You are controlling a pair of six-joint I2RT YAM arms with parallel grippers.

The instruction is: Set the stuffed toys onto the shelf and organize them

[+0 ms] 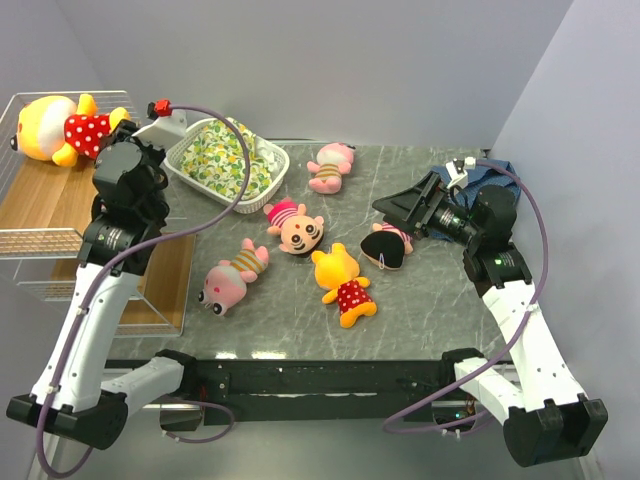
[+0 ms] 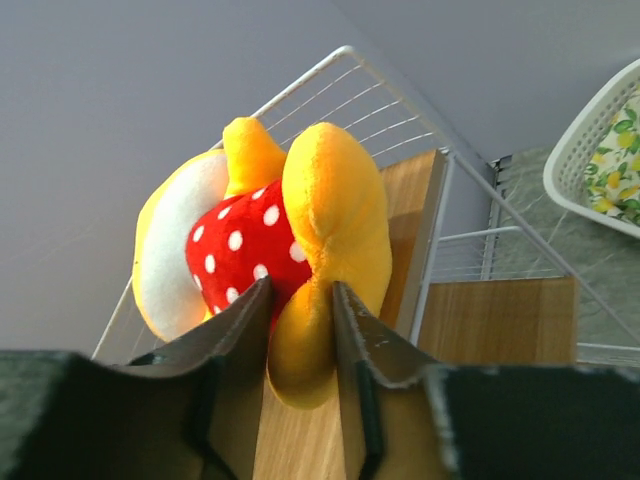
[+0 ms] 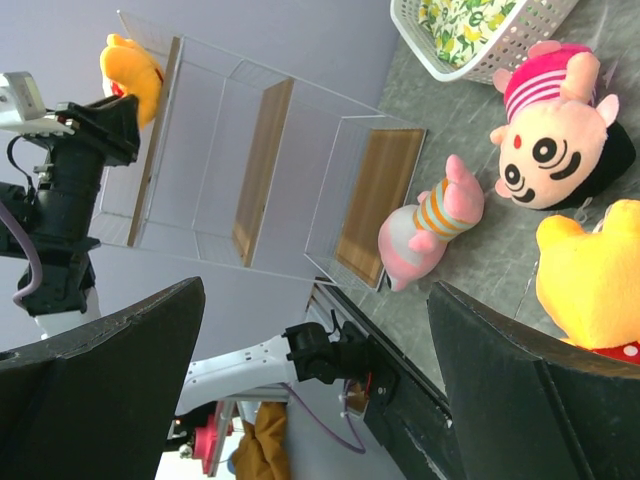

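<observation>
The left arm (image 1: 85, 330) and right arm (image 1: 530, 330) are built of white shells and black joints. A purple cable (image 1: 545, 240) is routed along each; a red connector (image 1: 161, 107) is fitted at 12 o'clock on the left.

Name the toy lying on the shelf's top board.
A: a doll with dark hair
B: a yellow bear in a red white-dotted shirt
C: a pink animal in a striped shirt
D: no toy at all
B: the yellow bear in its red dotted shirt lies on its side on the top board of the shelf.
</observation>
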